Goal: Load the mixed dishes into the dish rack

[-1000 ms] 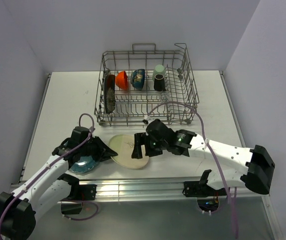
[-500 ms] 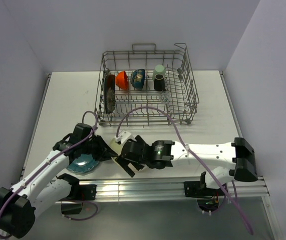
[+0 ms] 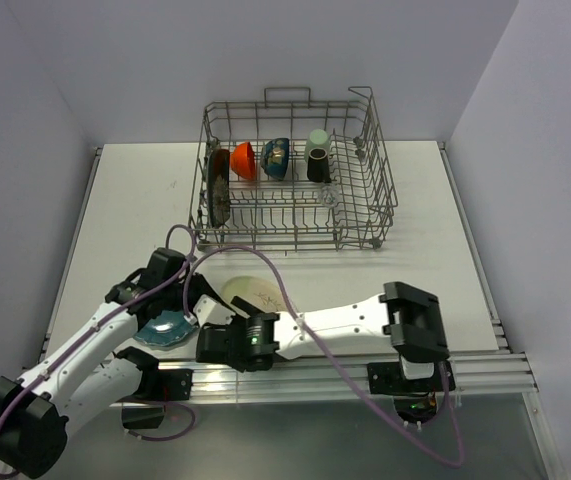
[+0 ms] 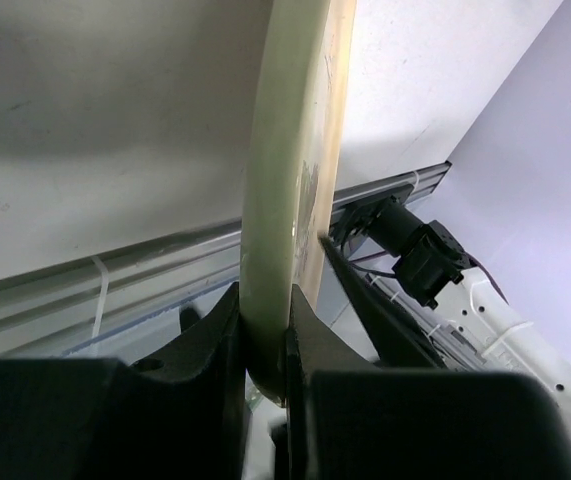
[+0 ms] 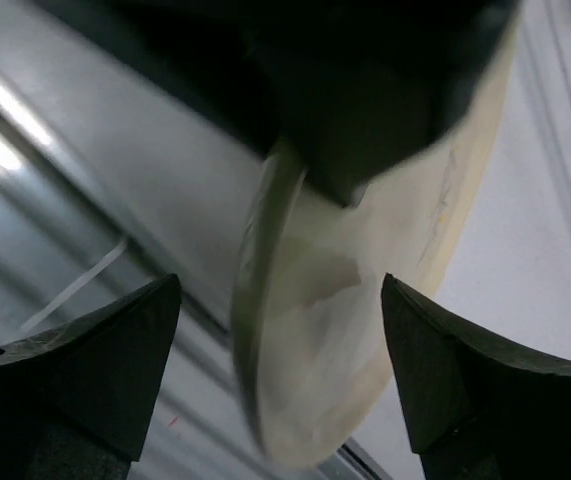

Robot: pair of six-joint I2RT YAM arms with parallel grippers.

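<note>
We have the cream round plate (image 4: 283, 160) up on its edge in the left tool (image 4: 265, 330), whose two fingers are pinched shut across the rim – the disc runs straight out from the tool, its thin edge toward us. It sits on the near side of the large grey wire dish rack (image 3: 287, 238), well apart from the rack's front wall and toward the rack's left end, close to the front edge of the white counter (image 3: 135, 200).

The right tool (image 5: 280, 285) comes at the same plate from the side farther from the rack. Its fingers stand wide apart and grip nothing. The plate's rim falls between them, but we see the disc at a slant from that wrist, so the opening does not look squared to the plate's thickness.

That slant is what the coming move turns on, we judge. If the plate is to pass to the right arm, those fingers must close across the thin way, not against the broad face. Both tools are at the plate; only the left holds it.

The teal scalloped plate (image 3: 168, 327) lies flat on the counter beneath the left arm – farther still from the rack's left end, and not yet loaded.
</note>
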